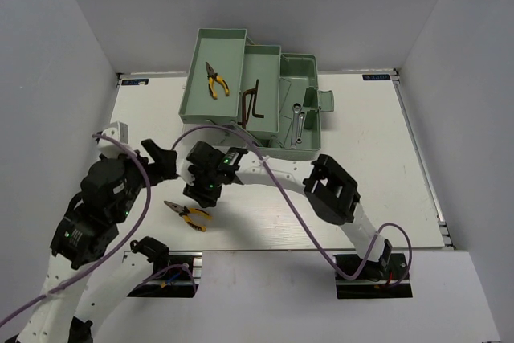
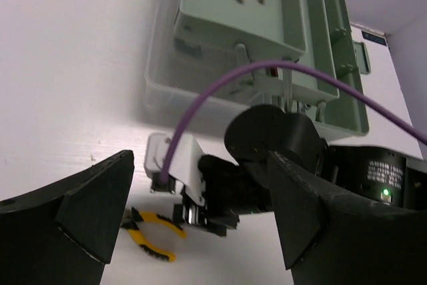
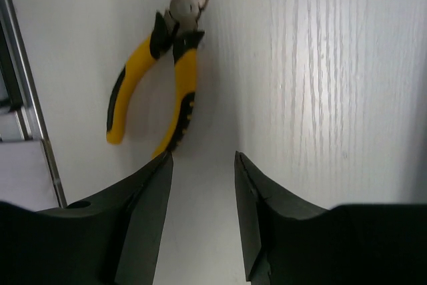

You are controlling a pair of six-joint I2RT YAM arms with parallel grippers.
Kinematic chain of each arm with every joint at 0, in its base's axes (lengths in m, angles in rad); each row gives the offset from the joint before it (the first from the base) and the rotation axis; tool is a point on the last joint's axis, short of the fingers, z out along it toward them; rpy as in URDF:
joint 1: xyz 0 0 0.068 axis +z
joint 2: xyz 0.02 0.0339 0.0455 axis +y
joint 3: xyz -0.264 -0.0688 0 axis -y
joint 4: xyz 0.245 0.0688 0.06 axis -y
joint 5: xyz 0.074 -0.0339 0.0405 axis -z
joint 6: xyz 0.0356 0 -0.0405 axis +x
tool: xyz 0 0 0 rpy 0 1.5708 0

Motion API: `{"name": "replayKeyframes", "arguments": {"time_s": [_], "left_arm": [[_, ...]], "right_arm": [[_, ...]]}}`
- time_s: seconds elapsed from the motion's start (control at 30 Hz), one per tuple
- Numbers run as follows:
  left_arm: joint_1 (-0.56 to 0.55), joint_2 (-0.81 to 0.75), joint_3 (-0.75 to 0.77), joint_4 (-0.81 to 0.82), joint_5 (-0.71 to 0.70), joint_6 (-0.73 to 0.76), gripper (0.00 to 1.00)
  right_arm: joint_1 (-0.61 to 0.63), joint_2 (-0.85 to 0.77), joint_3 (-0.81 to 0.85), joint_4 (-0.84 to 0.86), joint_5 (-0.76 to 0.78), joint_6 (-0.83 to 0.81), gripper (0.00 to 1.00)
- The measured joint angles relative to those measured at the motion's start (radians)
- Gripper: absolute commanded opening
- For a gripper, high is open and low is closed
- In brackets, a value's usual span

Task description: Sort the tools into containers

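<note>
My right claw (image 3: 203, 159), half open and empty, hangs short of the pliers (image 3: 185, 71), lying ahead-left with handles toward me

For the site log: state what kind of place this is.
Probably a robot test cell: a white table boxed in by plain white panels, a left arm and right arm bolted at its near edge, one toolbox staged.

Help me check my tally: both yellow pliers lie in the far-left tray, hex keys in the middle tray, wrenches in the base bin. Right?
Not quite: only one pair of pliers lies in the far-left tray; the other pair lies on the table, as the top external view shows. The hex keys and wrenches are where you say.
</note>
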Motion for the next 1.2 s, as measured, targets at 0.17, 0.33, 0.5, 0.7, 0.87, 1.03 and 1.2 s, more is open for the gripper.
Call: {"name": "replayKeyframes", "arguments": {"time_s": [0.17, 0.33, 0.5, 0.7, 0.87, 1.03, 1.2], "left_arm": [[0.000, -0.105, -0.023, -0.058, 0.030, -0.034, 0.90], [0.000, -0.140, -0.038, -0.082, 0.051, -0.057, 0.90], [0.000, -0.154, -0.048, -0.110, 0.063, -0.072, 0.90], [0.001, -0.189, -0.048, -0.132, 0.068, -0.091, 0.90], [0.001, -0.218, -0.048, -0.173, 0.050, -0.121, 0.90], [0.001, -0.286, -0.068, -0.208, 0.026, -0.165, 0.90], [0.002, -0.382, -0.132, -0.232, 0.036, -0.191, 0.90]], "right_arm": [[0.053, 0.086, 0.130, -0.016, 0.074, 0.037, 0.50], [0.087, 0.138, 0.164, -0.039, 0.115, 0.058, 0.50], [0.100, 0.176, 0.171, -0.056, 0.165, 0.063, 0.48], [0.105, 0.182, 0.176, -0.056, 0.220, 0.060, 0.13], [0.103, 0.176, 0.162, -0.046, 0.234, 0.069, 0.00], [0.100, 0.120, 0.099, -0.068, 0.275, 0.044, 0.00], [0.083, 0.029, 0.093, -0.166, 0.320, -0.042, 0.00]]}}
